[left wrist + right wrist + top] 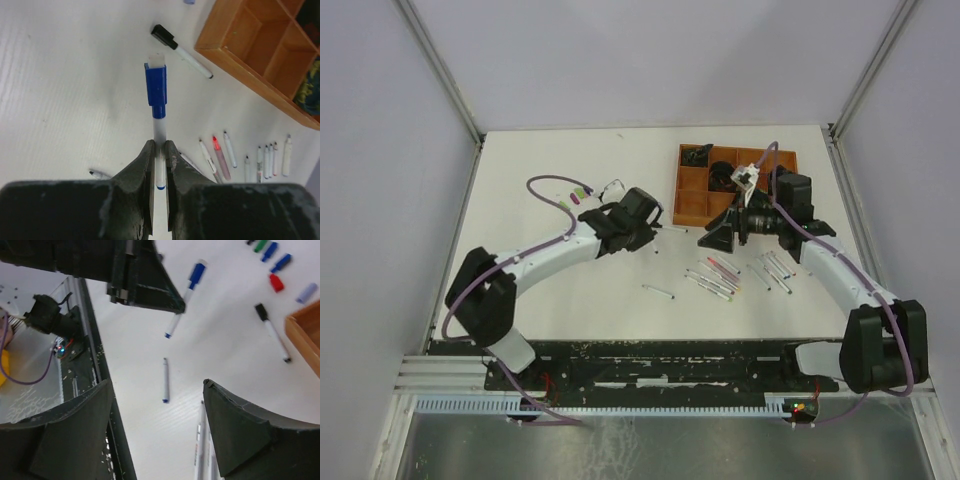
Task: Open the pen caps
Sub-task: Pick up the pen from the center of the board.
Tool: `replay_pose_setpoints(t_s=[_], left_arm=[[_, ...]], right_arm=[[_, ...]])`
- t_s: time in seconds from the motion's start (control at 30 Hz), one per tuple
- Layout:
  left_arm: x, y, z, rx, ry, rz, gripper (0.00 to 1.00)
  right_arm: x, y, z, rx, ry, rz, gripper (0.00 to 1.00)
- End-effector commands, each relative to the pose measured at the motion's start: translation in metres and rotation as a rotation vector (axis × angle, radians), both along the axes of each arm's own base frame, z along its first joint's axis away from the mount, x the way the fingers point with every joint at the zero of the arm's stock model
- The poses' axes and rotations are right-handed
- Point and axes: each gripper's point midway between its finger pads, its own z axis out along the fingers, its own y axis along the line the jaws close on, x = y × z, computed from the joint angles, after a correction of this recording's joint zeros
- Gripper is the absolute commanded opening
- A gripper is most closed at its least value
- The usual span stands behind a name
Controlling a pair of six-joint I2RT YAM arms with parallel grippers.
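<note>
The left gripper (159, 150) is clenched on a slim pen (158, 125). Its two dark jaws pinch the white-grey barrel near its back end, so that the barrel runs straight out between them, away from the wrist. The blue cap (156, 86) sits on the far end of that pen, well clear of the jaws, with a stretch of bare barrel between the cap and the fingertips. The pen is held above the white table (75, 75). The right gripper (157, 384) is released, its fingers (75, 430) spread wide with nothing between them. From its wrist camera the capped pen shows up ahead, beyond the jaws and not touching them. A black-capped pen (182, 51) lies on the table just beside the brown tray (235, 57). A row of bare pens (227, 150) lies side by side to the right of the left gripper. Several loose caps (276, 282) in green, blue, red and pale lilac are scattered at the far edge of the right wrist view. A lone pen (164, 380) lies on the table below the open right jaws.
</note>
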Motion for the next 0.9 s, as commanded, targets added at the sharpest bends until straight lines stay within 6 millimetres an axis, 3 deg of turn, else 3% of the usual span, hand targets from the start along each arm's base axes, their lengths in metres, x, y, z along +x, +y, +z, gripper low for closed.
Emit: replay_pose_setpoints(t_s=[0.0,0.1,0.23,0.43,0.67,0.87], left_arm=[[0.006,-0.048,0.072,-0.318,-0.307,-0.244,0.03],[-0.013,-0.059,0.108,-0.466,-0.52,-0.417,0.03],[-0.028,-0.038,0.14,-0.516,-0.775,-0.45,0.03],[-0.055,-0.022,0.181,-0.624,-1.018,-0.488,0.03],[-0.078,-0.018,0.195,-0.632,-1.144,-0.493,0.03],[-0.087,-0.03,0.196,-0.629,-1.157,-0.535,0.03]], right_arm=[[-0.023,0.045,0.042,0.058,-0.211,0.175,0.81],[-0.03,0.062,0.047,0.0,-0.191,0.186,0.8],[-0.022,0.064,0.057,0.01,-0.156,0.109,0.78],[-0.034,0.068,0.063,0.08,-0.1,0.089,0.77],[-0.049,0.086,0.057,0.1,-0.035,0.149,0.77],[-0.053,0.098,0.058,0.107,0.012,0.164,0.73]])
